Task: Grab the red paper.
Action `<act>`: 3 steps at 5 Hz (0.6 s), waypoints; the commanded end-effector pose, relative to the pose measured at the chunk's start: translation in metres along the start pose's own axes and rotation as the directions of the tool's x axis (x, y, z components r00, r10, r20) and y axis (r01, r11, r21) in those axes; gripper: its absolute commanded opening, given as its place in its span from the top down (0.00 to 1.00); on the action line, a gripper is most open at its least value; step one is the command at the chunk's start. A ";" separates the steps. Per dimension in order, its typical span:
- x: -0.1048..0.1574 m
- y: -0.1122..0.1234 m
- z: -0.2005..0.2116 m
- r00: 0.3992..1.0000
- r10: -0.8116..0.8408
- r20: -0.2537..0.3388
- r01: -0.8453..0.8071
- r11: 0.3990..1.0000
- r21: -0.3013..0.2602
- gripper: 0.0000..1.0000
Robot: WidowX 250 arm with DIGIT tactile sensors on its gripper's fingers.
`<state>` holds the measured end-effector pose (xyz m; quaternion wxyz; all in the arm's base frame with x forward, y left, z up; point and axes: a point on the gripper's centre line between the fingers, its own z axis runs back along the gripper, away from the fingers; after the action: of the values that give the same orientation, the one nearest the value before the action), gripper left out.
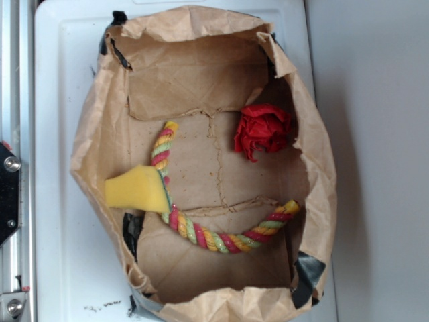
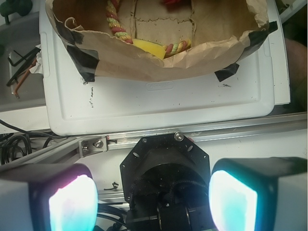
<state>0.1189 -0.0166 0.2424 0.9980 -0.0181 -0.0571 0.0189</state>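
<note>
The red paper (image 1: 263, 131), a crumpled rose-like wad, lies inside the brown paper bag (image 1: 100, 134) near its right wall. In the wrist view only a red sliver of it (image 2: 173, 2) shows at the top edge. My gripper (image 2: 153, 202) is open, its two glowing pads (image 2: 72, 204) wide apart with nothing between them. It hovers over the robot's black base, well outside the bag and far from the paper. The gripper does not appear in the exterior view.
A red-yellow-green braided rope (image 1: 201, 235) curves across the bag floor, with a yellow sponge wedge (image 1: 137, 189) on its left part. The bag sits on a white tray (image 2: 159, 103), taped down with black tape (image 2: 84, 62). A metal rail (image 2: 231, 127) and cables (image 2: 14, 144) lie nearby.
</note>
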 end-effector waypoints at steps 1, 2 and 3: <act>0.000 0.000 0.000 1.000 0.000 0.000 0.000 1.000 0.000 0.00; 0.036 0.008 -0.019 0.998 0.069 0.004 -0.069 0.997 0.031 0.00; 0.056 0.012 -0.030 0.996 0.085 0.009 -0.086 0.996 0.035 0.00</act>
<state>0.1749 -0.0081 0.2156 0.9974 -0.0051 -0.0542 0.0482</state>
